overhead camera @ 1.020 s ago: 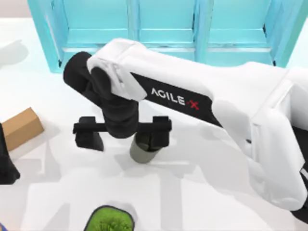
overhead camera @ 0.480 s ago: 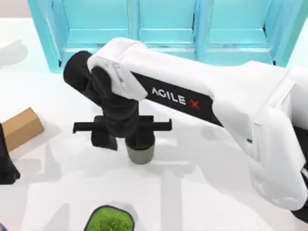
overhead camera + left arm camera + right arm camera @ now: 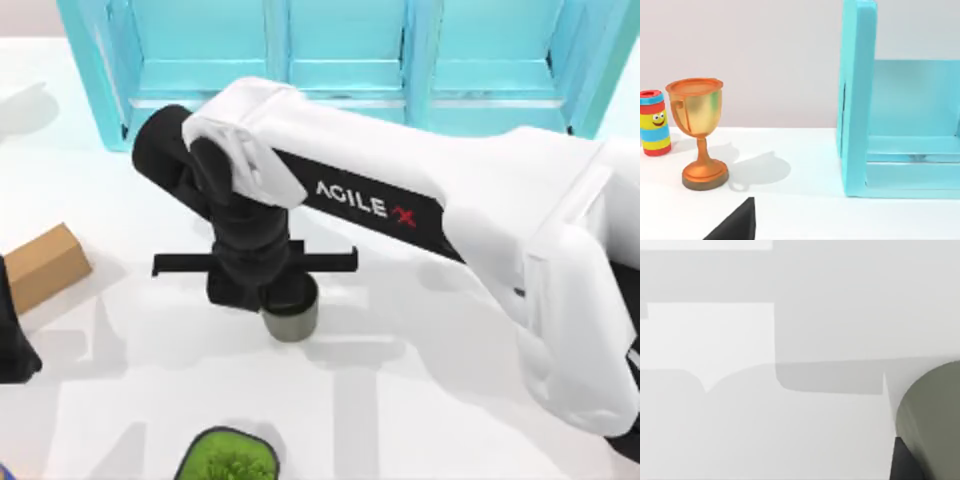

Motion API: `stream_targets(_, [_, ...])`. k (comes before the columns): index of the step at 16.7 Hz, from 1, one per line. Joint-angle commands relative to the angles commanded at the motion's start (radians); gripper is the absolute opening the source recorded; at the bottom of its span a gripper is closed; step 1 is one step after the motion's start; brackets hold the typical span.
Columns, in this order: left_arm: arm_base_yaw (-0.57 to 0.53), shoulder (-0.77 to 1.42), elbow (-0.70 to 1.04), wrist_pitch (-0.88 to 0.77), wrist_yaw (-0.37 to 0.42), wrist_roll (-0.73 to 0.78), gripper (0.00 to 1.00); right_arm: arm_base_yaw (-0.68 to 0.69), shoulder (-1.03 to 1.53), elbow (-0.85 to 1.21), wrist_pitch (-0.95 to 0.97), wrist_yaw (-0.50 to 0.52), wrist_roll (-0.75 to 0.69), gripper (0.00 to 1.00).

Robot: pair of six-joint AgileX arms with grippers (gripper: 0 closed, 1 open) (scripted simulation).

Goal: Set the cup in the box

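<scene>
I am working with my right hand (image 3: 262, 292) low over the middle of the worktop (image 3: 420, 400), and it is closing its fingers onto the cup (image 3: 291, 320). In the top view the two dark fingers are sitting tight against the cup's upper part, so I am reading the hand as clamped on the cup. The right wrist view is showing the olive-grey wall of the cup (image 3: 935, 420) pressed right up beside a dark finger, which fits that reading. The cup is standing upright on the worktop, under the hand and not yet lifted, by my judgement.

Nearest the front edge, a potted green plant (image 3: 230, 462) is sitting close below the cup, so I am judging that any lift needs to go straight up before swinging away. To the left, a small cardboard block (image 3: 42, 264) is lying near the edge.

Farther back, the blue box (image 3: 340, 60) is standing along the rear of the worktop with its open compartments facing forward, which is where the cup is meant to go. My left arm is idling at the left side; its wrist view is looking across at a gold trophy (image 3: 697, 132), a striped yellow bottle (image 3: 653, 122) and the box's side wall.
</scene>
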Motion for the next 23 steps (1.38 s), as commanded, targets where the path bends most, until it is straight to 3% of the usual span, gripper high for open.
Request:
stream_targets(6, [0.0, 0.0, 0.0, 0.0, 0.0, 0.0, 1.0, -0.01, -0.014, -0.006, -0.004, -0.006, -0.013, 0.0])
stream_targets(9, [0.0, 0.0, 0.0, 0.0, 0.0, 0.0, 1.0, -0.108, -0.114, -0.042, -0.022, -0.045, -0.111, 0.0])
stream_targets(17, [0.0, 0.0, 0.0, 0.0, 0.0, 0.0, 1.0, -0.711, -0.662, -0.352, -0.083, -0.155, -0.712, 0.0])
stream_targets(23, [0.0, 0.0, 0.0, 0.0, 0.0, 0.0, 1.0, -1.068, -0.81, -0.642, -0.148, -0.138, -1.073, 0.0])
